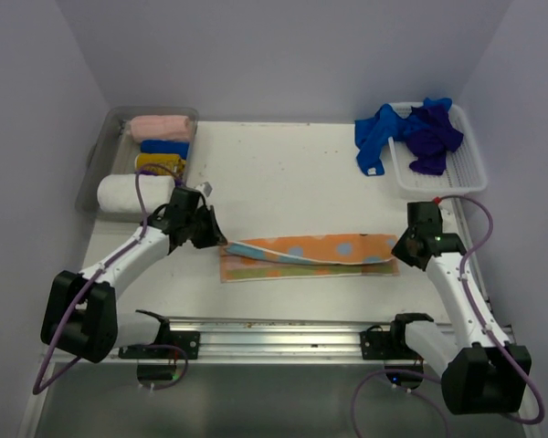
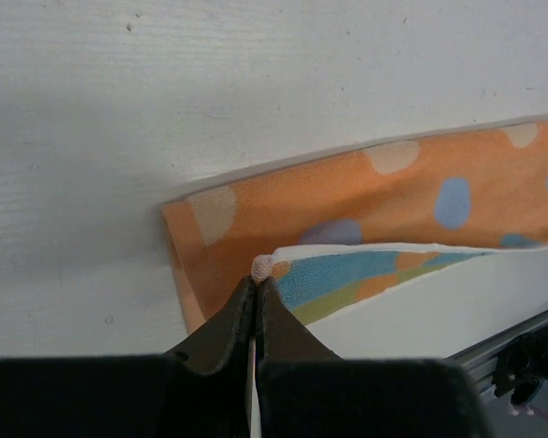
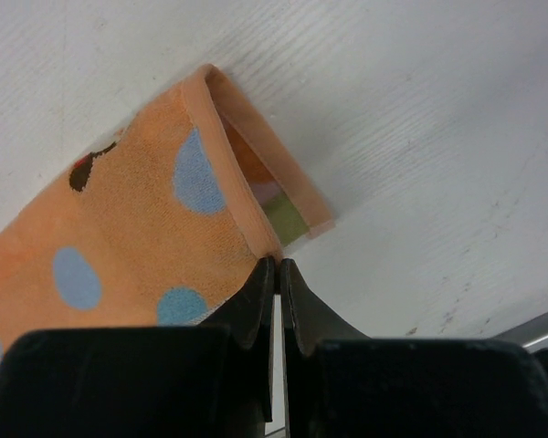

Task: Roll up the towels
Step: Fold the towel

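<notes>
A peach-orange spotted towel [image 1: 301, 258] is held stretched between the two grippers, low over the table [image 1: 283, 173], folded lengthwise. One corner is pinched in the closed left gripper [image 2: 258, 281], the opposite corner in the closed right gripper [image 3: 276, 266]. Beyond the right gripper, blue and purple towels [image 1: 411, 128] are heaped in a basket [image 1: 458, 173].
</notes>
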{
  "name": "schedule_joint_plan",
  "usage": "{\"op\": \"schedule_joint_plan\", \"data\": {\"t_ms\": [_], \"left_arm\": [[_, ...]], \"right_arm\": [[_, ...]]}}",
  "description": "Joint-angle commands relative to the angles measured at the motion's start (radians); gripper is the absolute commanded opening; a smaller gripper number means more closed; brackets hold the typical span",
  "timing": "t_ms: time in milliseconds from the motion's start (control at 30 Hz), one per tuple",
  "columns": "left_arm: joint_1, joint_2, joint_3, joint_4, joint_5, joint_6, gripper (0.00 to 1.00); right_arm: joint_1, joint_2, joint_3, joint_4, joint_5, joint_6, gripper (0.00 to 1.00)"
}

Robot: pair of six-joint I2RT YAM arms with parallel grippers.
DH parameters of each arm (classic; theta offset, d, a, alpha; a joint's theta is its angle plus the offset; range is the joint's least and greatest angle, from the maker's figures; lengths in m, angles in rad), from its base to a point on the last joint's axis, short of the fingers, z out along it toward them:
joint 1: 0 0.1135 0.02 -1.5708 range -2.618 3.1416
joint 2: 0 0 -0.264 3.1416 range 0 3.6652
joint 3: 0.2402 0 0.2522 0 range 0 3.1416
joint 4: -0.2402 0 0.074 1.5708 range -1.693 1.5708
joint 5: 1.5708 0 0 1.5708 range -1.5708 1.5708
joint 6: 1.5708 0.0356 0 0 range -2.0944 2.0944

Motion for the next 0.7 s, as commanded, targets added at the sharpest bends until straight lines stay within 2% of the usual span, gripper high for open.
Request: {"op": "schedule_joint_plan", "data": {"t_ms": [0,33,67,100,133,167,200,233,333,433,467,533,667], "left_arm": [[-0.006,-0.026,-0.025,0.036,0.022,-0.002,0.00],[-0.011,-0.024,-0.028,0.028,0.010,-0.005,0.00],[-0.012,-0.024,-0.031,0.019,0.006,-0.011,0.04],[-0.012,-0.026,-0.033,0.009,0.003,-0.013,0.30],[-0.012,-0.029,-0.031,-0.013,-0.010,-0.017,0.46],[-0.012,-0.041,-0.028,-0.025,-0.021,-0.019,0.58],[-0.011,-0.049,-0.007,-0.056,-0.035,-0.019,0.71],[-0.012,-0.059,0.007,-0.070,-0.065,-0.019,0.74],[-0.012,-0.101,0.087,-0.123,-0.119,-0.014,0.70],[-0.035,-0.102,0.162,-0.157,-0.179,-0.014,0.53],[-0.049,-0.098,0.199,-0.180,-0.197,-0.011,0.43],[-0.113,-0.073,0.225,-0.186,-0.231,-0.011,0.33],[-0.189,0.006,0.201,-0.141,-0.143,-0.014,0.28]], "right_arm": [[-0.005,0.007,-0.026,-0.023,0.031,0.059,0.00],[-0.005,0.012,-0.032,-0.020,0.019,0.060,0.00],[-0.005,0.019,-0.038,-0.017,0.009,0.060,0.05],[-0.005,0.029,-0.047,-0.014,-0.001,0.060,0.23],[-0.005,0.029,-0.047,-0.014,-0.014,0.060,0.26],[-0.005,0.024,-0.049,-0.006,-0.026,0.060,0.27],[-0.005,0.018,-0.046,-0.002,-0.031,0.056,0.35],[-0.005,-0.002,-0.040,0.000,-0.029,0.054,0.38],[-0.005,-0.039,0.006,0.004,-0.006,0.019,0.40],[-0.002,-0.037,0.046,0.030,-0.052,-0.030,0.36],[-0.001,-0.028,0.058,0.044,-0.090,-0.042,0.31],[0.002,0.001,0.060,0.064,-0.132,-0.056,0.27],[0.016,0.085,0.046,0.112,-0.178,-0.088,0.22]]}}
